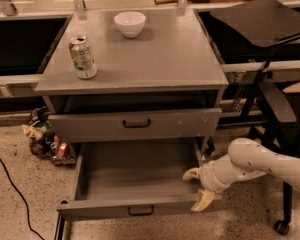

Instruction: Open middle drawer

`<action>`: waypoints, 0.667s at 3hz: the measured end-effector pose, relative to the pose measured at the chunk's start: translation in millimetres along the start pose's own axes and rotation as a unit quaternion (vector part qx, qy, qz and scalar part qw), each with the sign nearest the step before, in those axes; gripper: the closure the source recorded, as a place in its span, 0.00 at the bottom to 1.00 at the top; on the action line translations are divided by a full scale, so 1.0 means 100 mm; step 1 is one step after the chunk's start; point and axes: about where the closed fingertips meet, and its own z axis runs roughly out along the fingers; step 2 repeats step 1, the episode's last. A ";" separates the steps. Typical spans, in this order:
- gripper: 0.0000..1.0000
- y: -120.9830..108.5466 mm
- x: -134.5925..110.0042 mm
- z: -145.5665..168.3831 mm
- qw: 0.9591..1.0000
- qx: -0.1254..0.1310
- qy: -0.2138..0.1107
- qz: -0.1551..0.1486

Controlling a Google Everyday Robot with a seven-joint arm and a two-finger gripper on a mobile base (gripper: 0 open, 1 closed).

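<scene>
The middle drawer (pixel 140 211) is the wide shallow grey drawer with a small black bar handle. It stands pulled far out of the cabinet, with its inside bare. Above it, the taller drawer front with white scuffs (pixel 135 124) is partly open. My gripper (pixel 197 188) is at the open drawer's right front corner, at the end of my white arm (pixel 260 160), which reaches in from the right. Its two yellowish fingers are spread apart. One fingertip (pixel 191 174) is over the drawer's inside and the other is at the front edge. They hold nothing.
A green-and-white can (pixel 83 57) and a white bowl (pixel 130 23) stand on the cabinet top (pixel 155 59). A black chair (pixel 270 84) is close on the right. Clutter (pixel 45 139) and a black cable (pixel 10 184) lie on the floor at the left.
</scene>
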 end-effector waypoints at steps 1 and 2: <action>0.00 -0.02 0.02 -0.17 1.000 0.023 -0.013 -0.001; 0.00 -0.02 0.02 -0.17 1.000 0.023 -0.013 -0.001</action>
